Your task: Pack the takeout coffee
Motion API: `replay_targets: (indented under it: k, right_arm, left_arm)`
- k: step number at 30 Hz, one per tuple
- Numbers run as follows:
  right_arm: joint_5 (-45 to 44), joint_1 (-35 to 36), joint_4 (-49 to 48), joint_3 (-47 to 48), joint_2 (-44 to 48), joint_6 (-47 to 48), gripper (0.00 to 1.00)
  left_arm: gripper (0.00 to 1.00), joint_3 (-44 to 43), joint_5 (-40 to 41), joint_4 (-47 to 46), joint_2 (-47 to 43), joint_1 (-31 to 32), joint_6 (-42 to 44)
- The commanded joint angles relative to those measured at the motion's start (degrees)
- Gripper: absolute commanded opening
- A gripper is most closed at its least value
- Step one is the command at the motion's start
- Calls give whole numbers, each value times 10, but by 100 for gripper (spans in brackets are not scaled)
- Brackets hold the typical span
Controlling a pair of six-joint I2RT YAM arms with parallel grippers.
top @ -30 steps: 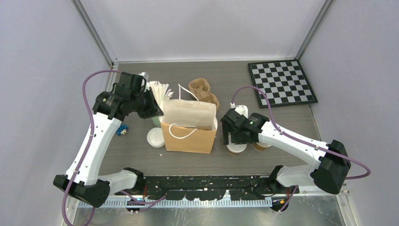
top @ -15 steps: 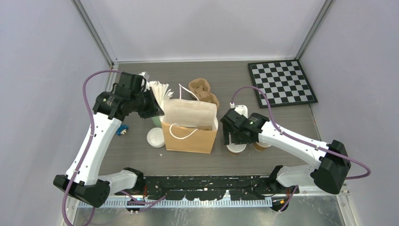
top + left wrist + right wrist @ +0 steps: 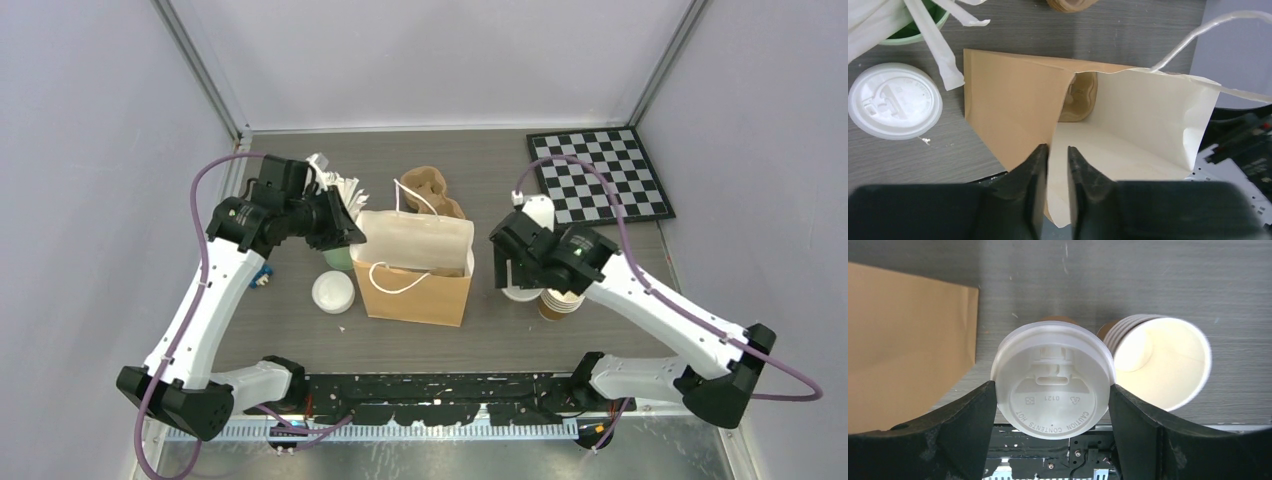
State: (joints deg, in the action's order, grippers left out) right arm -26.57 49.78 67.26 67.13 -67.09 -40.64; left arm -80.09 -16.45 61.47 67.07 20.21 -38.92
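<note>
The takeout coffee [image 3: 1052, 385], a brown paper cup under a white lid, sits between the fingers of my right gripper [image 3: 1052, 390], which press the lid's rim on both sides. From above, the takeout coffee [image 3: 520, 293] hangs under my right gripper [image 3: 520, 278], just right of the brown paper bag [image 3: 415, 285]. The bag [image 3: 1013, 105] stands with its mouth open and its white inside showing. My left gripper [image 3: 1058, 148] straddles the bag's left wall at the rim. Its jaws stand a narrow gap apart, with the paper lying against the left finger. Seen from above, my left gripper [image 3: 350, 232] is at the bag's left top corner.
A stack of lidless brown cups [image 3: 558, 303] stands right beside the held cup. A loose white lid [image 3: 333, 292] and a green cup of wrapped straws [image 3: 338, 258] lie left of the bag. A pulp cup carrier [image 3: 432, 190] sits behind it. A chessboard [image 3: 600, 177] is at the back right.
My right gripper has lifted the lidded cup and carried it back and right. The bag has shifted a little to the right. My left jaws have parted slightly.
</note>
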Motion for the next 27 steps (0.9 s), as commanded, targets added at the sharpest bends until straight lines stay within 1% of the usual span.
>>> replay_targets:
  k: [1,3,5,8,11,16,18,22,24,27]
  right_arm:
    - [-69,-3,78,112,24,20,75]
    - [-93,-3,106,171,18,35,75]
    - [-109,-3,129,242,7,62,75]
    - [-105,-3,141,324,-9,109,75]
    - [-74,-3,135,397,-27,155,75]
    - [27,-1,103,499,-67,211,75]
    - [69,1,77,516,-77,216,75]
    - [146,5,15,516,-89,215,75]
    - [181,11,-21,497,-88,216,75]
    - [226,29,-64,484,-94,227,75]
  left_arm:
    - [28,-6,-29,-31,-10,3,-4]
    - [36,-9,-27,-26,-11,3,-3]
    - [42,-11,-23,-20,-14,3,-3]
    - [47,-21,-5,7,-10,3,-1]
    - [49,-33,9,33,-5,3,14]
    - [50,-49,29,55,7,3,28]
    - [49,-52,25,52,12,3,32]
    - [43,-49,8,31,17,3,38]
    - [38,-46,-4,19,16,3,41]
    - [27,-37,-26,-3,16,3,40]
